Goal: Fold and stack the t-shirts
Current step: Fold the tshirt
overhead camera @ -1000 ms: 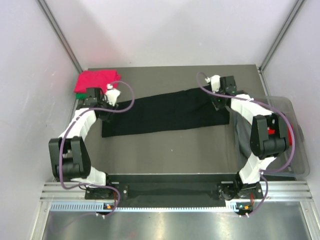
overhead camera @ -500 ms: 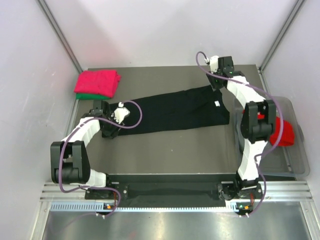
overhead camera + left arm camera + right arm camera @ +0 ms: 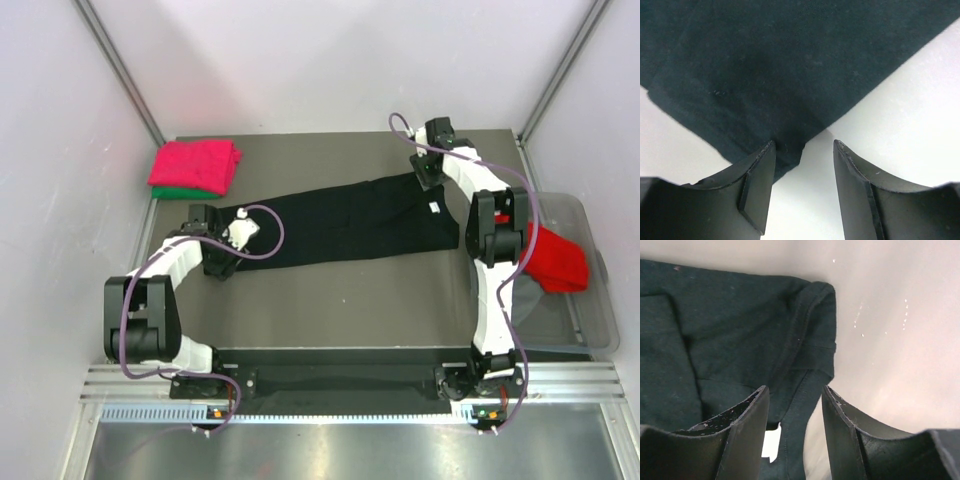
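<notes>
Dark grey table [image 3: 350, 300] under even light, pale walls [image 3: 300, 60] standing at nine, twelve and three o'clock, metal rail [image 3: 570, 385] at six.

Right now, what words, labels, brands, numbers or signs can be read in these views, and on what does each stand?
None can be read in any view.
White tag on the black t-shirt: too small to read.
Pale marked strip at the near edge: fine marks only, blurred.

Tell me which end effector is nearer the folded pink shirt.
Left. Left end effector sits near the pink shirt, on its base side; right end effector is far across the table.
</notes>
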Available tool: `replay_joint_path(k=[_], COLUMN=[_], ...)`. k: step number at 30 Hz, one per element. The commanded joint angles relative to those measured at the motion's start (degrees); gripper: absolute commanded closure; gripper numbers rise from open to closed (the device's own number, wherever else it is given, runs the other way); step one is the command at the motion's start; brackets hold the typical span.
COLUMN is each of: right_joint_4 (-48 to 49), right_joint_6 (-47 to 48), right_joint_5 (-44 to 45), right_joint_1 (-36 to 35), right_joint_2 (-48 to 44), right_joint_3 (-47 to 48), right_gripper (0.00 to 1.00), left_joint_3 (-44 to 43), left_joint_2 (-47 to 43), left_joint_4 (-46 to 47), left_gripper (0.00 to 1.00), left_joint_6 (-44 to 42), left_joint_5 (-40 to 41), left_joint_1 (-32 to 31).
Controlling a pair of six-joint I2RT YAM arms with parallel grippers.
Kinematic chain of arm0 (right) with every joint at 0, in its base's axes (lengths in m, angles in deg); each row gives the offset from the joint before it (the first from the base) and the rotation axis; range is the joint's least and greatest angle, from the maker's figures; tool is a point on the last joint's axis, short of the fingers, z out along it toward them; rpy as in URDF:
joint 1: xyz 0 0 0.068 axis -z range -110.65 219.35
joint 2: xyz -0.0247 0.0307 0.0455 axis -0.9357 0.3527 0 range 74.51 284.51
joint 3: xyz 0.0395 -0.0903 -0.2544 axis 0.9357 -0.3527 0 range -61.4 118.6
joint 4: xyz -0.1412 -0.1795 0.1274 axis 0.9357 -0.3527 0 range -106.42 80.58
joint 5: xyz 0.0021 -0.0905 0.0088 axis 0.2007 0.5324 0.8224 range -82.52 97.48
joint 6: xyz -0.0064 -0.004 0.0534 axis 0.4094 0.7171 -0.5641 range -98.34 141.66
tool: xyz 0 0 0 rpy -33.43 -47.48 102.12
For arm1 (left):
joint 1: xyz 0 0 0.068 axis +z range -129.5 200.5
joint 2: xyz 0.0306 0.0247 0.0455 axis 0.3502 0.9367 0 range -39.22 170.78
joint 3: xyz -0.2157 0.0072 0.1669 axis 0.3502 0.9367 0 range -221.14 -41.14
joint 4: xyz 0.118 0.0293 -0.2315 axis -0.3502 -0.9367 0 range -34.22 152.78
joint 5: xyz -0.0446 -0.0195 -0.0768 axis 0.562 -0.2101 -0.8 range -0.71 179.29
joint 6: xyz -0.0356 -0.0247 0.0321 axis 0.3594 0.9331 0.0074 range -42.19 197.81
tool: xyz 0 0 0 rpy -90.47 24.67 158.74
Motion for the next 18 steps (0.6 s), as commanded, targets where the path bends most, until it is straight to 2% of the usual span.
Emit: replay_joint_path(k=[1,11,14,15,16,18], right_joint_4=[-0.70,-4.38,-6.23,-6.50,-6.59,-6.85], right_joint_6=[-0.67,-1.45,-1.37,-1.11,-1.10,-1.10], right_joint_5=[3.18,4.24,4.15,4.15,3.98,4.15], right_joint_1=[0.58,0.67,0.67,0.67,0.67,0.93], right_joint_2=[1.21,9.11,11.58,12.36,12.72,13.60], right_joint_3=[3.83,13.05,15.26,15.26,15.35,15.35], right_gripper=[0.53,0.49,0.51,0.56,0.70,0.85], left_joint_3=[-0.28,-1.07,-0.81,-0.63,-0.54,-0.54], left_joint_2=[1.81,3.49,3.49,3.31,3.22,3.14], left_joint_4=[3.39,4.10,3.84,3.66,3.48,2.70], left_gripper=[0.45,0.44,0.45,0.47,0.49,0.56], left_joint_6=[-0.11,0.42,0.33,0.24,0.15,0.33], left_joint_5=[-0.26,0.00,0.27,0.27,0.09,-0.17], left_joint_1=[0.22,0.22,0.22,0.22,0.22,0.22])
